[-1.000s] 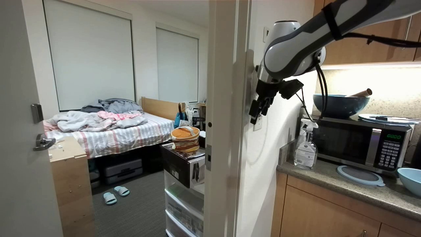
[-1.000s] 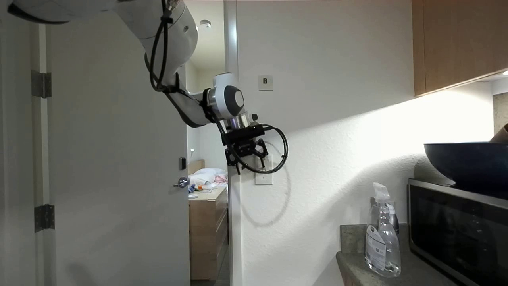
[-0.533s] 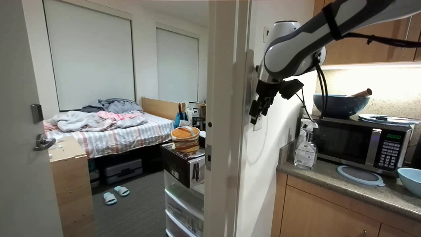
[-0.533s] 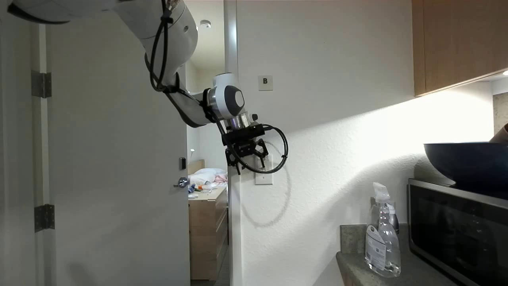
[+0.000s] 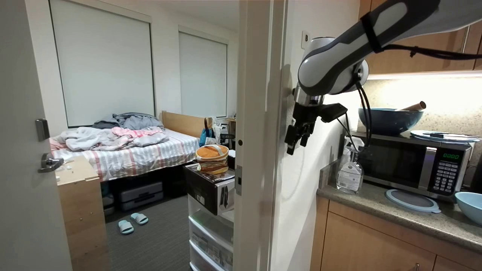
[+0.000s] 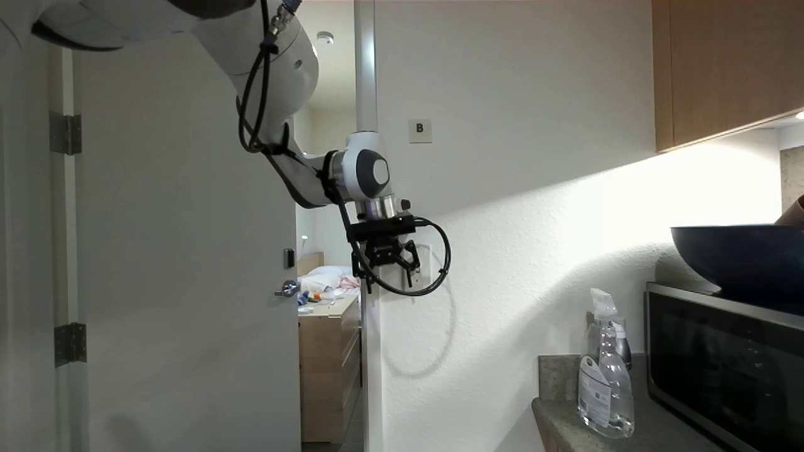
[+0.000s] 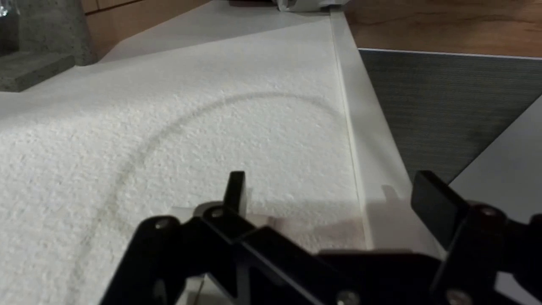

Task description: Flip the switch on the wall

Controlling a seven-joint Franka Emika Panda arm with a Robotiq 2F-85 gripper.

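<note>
One switch plate (image 6: 425, 266), two slippers (image 5: 139, 218)

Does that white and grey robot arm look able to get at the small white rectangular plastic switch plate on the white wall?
Probably yes: its open black gripper hangs close to the switch plate, nothing visible blocks it, and the black cable hangs on the side away from the wall.

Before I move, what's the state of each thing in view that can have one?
Gripper: open, holding nothing
Switch: partly blocked from view; on or off, cannot tell
Door: standing open
Microwave: closed, display lit
Under-cabinet light: on
Lower cabinet: closed
Spray bottle: upright
Large blue bowl: upright
</note>
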